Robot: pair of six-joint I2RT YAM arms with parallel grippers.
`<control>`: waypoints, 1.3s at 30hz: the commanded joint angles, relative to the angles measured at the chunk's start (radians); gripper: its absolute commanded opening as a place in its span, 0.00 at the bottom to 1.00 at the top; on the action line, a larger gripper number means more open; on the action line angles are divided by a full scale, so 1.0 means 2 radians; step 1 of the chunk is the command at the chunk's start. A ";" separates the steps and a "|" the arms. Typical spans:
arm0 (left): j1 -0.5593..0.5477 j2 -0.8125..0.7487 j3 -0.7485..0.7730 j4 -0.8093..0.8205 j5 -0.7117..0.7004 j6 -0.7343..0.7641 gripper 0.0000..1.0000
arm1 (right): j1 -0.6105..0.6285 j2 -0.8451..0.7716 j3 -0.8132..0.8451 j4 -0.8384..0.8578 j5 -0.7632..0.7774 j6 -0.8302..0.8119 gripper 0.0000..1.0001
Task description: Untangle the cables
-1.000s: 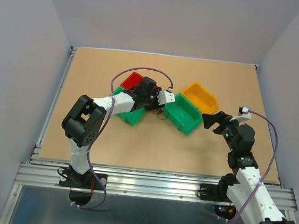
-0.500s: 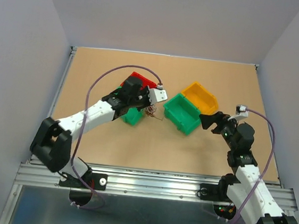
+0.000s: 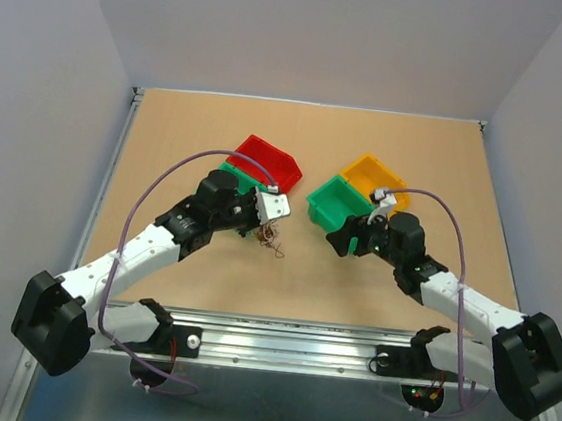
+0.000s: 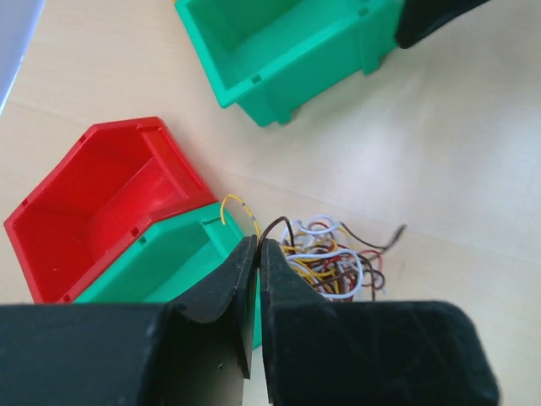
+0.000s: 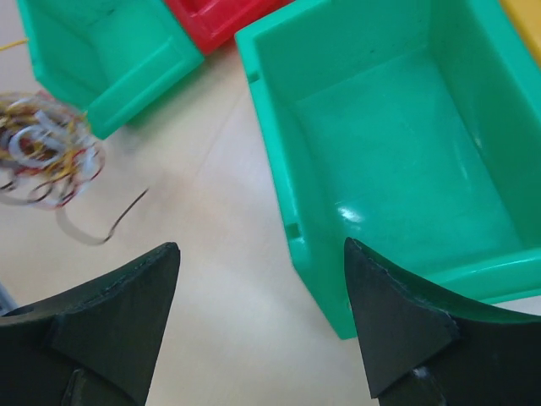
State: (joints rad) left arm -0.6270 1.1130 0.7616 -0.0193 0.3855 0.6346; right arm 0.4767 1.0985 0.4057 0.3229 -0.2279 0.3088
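The cables (image 4: 325, 264) have been pinched by the left gripper (image 4: 258, 247) beside the red bin (image 4: 101, 203). The right gripper (image 5: 260, 247), fingers spread, was brought near for pulling.

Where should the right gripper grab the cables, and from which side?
The loose dark end trailing from the cables: it hangs alone over bare table, facing the right gripper, away from where the left gripper pinches. Come from that open side.
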 commanded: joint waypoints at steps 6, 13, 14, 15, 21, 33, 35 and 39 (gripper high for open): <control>-0.002 -0.027 -0.020 0.051 0.048 0.004 0.13 | 0.016 0.083 0.070 0.013 0.095 -0.057 0.74; -0.002 0.000 -0.015 0.052 0.056 0.005 0.12 | 0.019 0.106 0.083 0.031 0.111 -0.061 0.47; -0.003 0.004 -0.015 0.053 0.057 0.005 0.12 | 0.019 0.105 0.081 0.038 0.129 -0.060 0.40; -0.003 0.006 -0.014 0.053 0.057 0.005 0.13 | 0.019 0.105 0.081 0.041 0.136 -0.059 0.40; -0.002 0.023 -0.012 0.054 0.058 0.006 0.12 | 0.019 0.119 0.091 0.049 0.227 -0.052 0.22; -0.003 0.034 -0.016 0.065 0.059 0.007 0.12 | 0.014 0.143 0.126 0.075 0.267 -0.060 0.73; -0.003 0.034 -0.018 0.067 0.062 0.006 0.12 | 0.015 0.093 0.112 0.075 0.235 -0.062 0.79; -0.002 0.030 -0.021 0.072 0.067 0.008 0.12 | 0.016 0.010 0.079 0.056 0.146 -0.054 1.00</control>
State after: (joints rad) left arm -0.6270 1.1904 0.7303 0.0704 0.4843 0.6426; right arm 0.5083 1.2583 0.6247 0.3908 0.2314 0.1986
